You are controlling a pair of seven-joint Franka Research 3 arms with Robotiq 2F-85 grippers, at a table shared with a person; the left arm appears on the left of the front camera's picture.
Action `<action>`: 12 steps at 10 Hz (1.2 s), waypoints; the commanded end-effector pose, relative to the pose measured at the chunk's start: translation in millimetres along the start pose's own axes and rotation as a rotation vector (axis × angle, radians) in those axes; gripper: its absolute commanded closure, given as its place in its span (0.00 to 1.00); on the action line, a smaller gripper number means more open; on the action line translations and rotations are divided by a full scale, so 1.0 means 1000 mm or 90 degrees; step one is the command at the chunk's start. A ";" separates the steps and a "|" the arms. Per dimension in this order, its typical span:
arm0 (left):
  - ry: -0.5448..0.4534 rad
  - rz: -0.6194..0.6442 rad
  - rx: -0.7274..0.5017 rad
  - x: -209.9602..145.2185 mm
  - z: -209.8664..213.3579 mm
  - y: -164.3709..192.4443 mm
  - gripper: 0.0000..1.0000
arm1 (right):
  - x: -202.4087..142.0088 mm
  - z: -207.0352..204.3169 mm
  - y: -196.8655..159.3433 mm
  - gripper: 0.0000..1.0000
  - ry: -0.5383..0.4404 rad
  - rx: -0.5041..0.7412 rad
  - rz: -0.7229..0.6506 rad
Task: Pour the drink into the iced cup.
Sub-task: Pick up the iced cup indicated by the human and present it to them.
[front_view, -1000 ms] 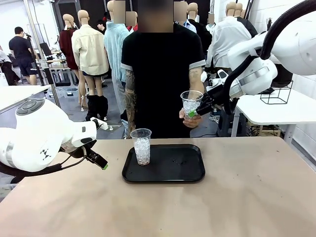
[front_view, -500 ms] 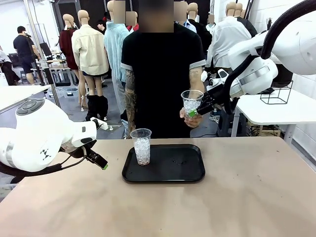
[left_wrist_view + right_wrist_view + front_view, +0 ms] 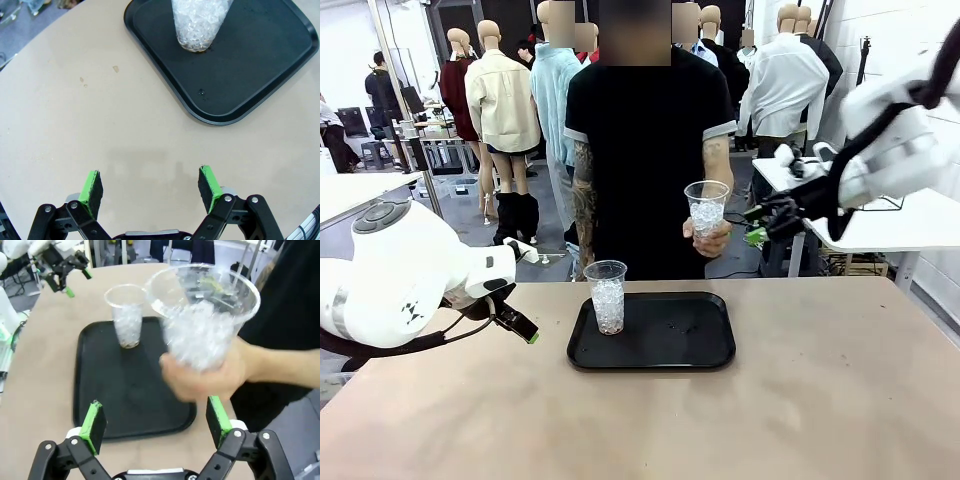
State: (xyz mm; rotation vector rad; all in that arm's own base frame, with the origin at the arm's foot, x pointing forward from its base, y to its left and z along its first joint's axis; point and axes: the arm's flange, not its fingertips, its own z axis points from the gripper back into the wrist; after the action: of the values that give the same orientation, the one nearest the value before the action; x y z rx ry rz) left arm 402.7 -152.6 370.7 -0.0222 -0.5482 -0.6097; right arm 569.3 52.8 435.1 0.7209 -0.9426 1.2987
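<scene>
A clear plastic cup of ice stands on the left part of a black tray. A second iced cup is held by the person's hand above the far table edge. My right gripper is open, just right of that cup and apart from it. At the left, my left gripper hangs open over bare table, with nothing between its pads. The drink is out of view.
The person in a black shirt stands at the far side behind the tray. The tray's right half holds a few small droplets. A white side table with a wire stand is at the right.
My right gripper opened, let go of the iced cup and drew back to the right. The person's hand now holds that cup alone. The left arm stayed still.
</scene>
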 end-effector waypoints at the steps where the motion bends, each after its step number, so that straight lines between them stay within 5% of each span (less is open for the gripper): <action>1: -0.001 0.002 0.000 -0.001 0.001 0.002 0.00 | -0.029 0.028 0.055 0.00 -0.027 -0.024 -0.016; 2: -0.001 0.002 0.000 -0.001 0.001 0.002 0.00 | -0.043 0.036 0.073 0.00 -0.010 -0.060 -0.099; 3: -0.001 0.002 0.000 -0.001 0.001 0.002 0.00 | -0.051 0.047 0.084 0.00 0.017 -0.165 -0.290; 6: -0.001 0.002 0.000 -0.001 0.001 0.002 0.00 | -0.060 0.097 0.113 0.00 0.068 -0.405 -0.620; 10: -0.001 0.002 0.000 -0.001 0.001 0.002 0.00 | -0.060 0.153 0.149 0.00 0.228 -0.670 -0.919; 12: -0.001 0.002 0.000 -0.001 0.001 0.002 0.00 | -0.065 0.174 0.157 0.00 0.234 -0.807 -0.989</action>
State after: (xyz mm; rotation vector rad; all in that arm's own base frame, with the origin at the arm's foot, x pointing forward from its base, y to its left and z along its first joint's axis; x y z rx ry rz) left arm 402.8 -152.7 370.8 -0.0219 -0.5486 -0.6099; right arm 407.7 -125.2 414.1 0.0891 -0.6128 -0.2795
